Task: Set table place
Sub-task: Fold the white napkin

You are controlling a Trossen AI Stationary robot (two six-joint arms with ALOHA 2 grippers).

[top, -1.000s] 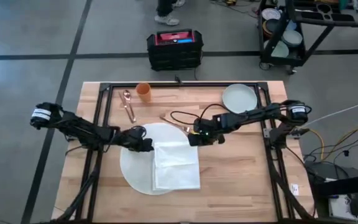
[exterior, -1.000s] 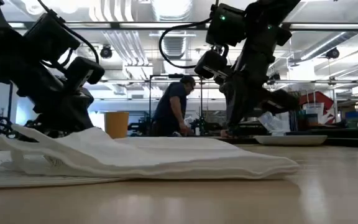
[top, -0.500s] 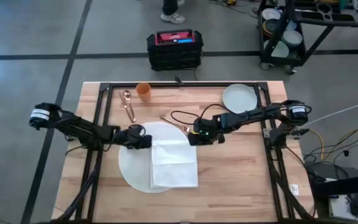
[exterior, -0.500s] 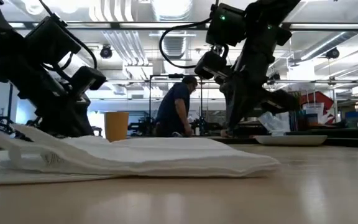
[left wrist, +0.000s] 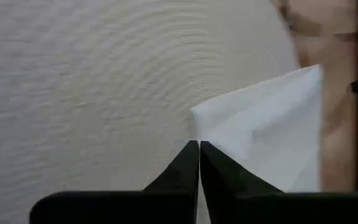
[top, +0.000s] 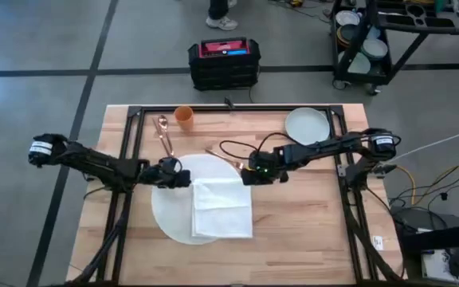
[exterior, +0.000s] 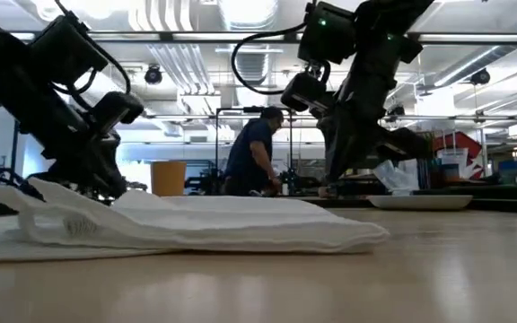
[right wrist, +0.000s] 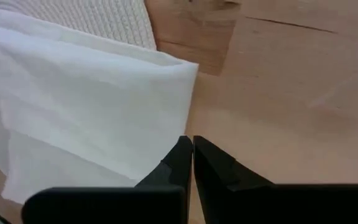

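The place, a round white mat point(top: 170, 214), lies on the table point(top: 309, 227). A folded white napkin point(top: 223, 209) rests flat on the mat's right half and partly on the wood. My left gripper point(top: 185, 180) sits shut at the napkin's far left corner. My right gripper point(top: 249, 177) is shut at the napkin's far right corner point(right wrist: 188, 68), fingertips by its edge; I cannot tell whether it touches. A pale plate point(top: 307, 125) lies at the far right. My left gripper is shut on the napkin's far left corner point(left wrist: 194, 121), fingers coming low from the table's left side. One layer or several, I cannot tell. The napkin's left edge point(exterior: 21, 196) stands slightly raised; the rest lies on the mat point(left wrist: 92, 81).
An orange cup point(top: 184, 116), a copper spoon point(top: 165, 135) and a fork point(top: 223, 156) lie toward the far edge. Black frame rails point(top: 130, 159) run along the table's sides. A person point(exterior: 254, 157) stands in the room beyond. Bare wood lies at the near right.
My left gripper has drawn back toward the table's left edge, still shut. The napkin has slid left with it across the mat, and the mat has shifted a little left too. My right gripper has stayed about where it was.
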